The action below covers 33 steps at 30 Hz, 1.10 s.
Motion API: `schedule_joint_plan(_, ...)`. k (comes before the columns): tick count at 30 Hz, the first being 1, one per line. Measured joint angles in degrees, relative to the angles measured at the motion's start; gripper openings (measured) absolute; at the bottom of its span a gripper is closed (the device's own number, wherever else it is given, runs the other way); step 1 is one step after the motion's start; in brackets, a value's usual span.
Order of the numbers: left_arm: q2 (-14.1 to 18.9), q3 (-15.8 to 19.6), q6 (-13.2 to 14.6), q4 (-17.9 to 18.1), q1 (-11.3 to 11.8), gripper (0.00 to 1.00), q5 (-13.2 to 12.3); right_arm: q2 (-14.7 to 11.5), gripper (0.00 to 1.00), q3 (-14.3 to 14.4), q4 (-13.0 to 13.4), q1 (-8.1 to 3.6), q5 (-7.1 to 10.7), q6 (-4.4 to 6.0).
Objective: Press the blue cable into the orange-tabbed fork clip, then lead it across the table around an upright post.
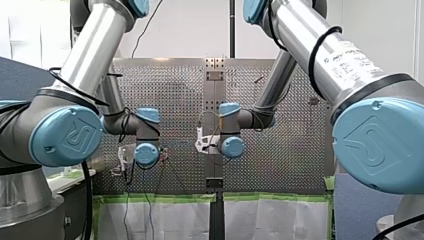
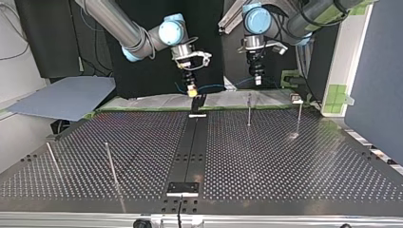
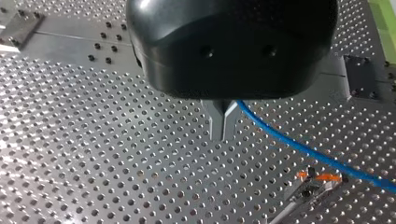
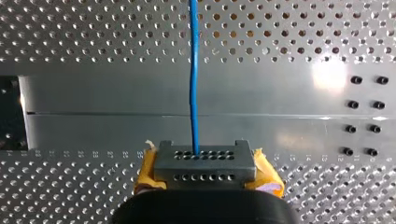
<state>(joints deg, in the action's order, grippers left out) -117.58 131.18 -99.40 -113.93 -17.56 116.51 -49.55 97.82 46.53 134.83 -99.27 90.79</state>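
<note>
1. Closest to the top view's camera we see a black plate [image 2: 183,188] on the dark centre strip [image 2: 190,152] of the perforated table [image 2: 285,161]. Two near posts [image 2: 112,164] stand upright at the view's left.
2. Further back, at that view's right, two far posts [image 2: 249,110] rise well apart from the near ones.
3. At the table's far edge a black fixture [image 2: 198,101] stands on the strip, just under our right gripper [image 2: 192,90].
4. The right gripper is closed on the blue cable [image 2: 216,86]. In its wrist view the cable comes out from between the yellow pads [image 4: 266,176] and runs straight ahead over the strip.
5. The cable spans the air to our left gripper [image 2: 257,81], farther back at the view's right. Its metal fingers [image 3: 217,122] are pressed tip to tip, and the cable leaves at their root.
6. From there the cable slants past the orange-tabbed fork clip [image 3: 317,179] on top of an upright post. It is near the clip but not in its fork.
</note>
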Motion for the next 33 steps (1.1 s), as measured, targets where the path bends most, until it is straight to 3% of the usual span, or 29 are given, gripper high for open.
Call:
schedule_joint_plan(9,-5.09,-3.27,-1.17,0.43,1.13,0.00,-1.31,4.13,0.00,-1.43,0.25,-1.27,0.31,-0.14)
schedule_joint_plan(21,-10.63,-3.82,-0.88,0.19,3.00,0.00,-1.72,10.07,0.00,-5.74,0.37,-2.08,4.11,-0.10)
schedule_joint_plan(25,-11.26,-4.97,-0.88,-0.50,3.70,0.00,-3.01,11.83,0.00,-7.78,-0.46,-2.49,5.29,-0.30)
schedule_joint_plan(33,-11.45,-8.32,-0.98,-3.74,5.12,0.00,-4.57,14.37,0.00,-10.99,-2.01,-2.92,5.64,-0.65)
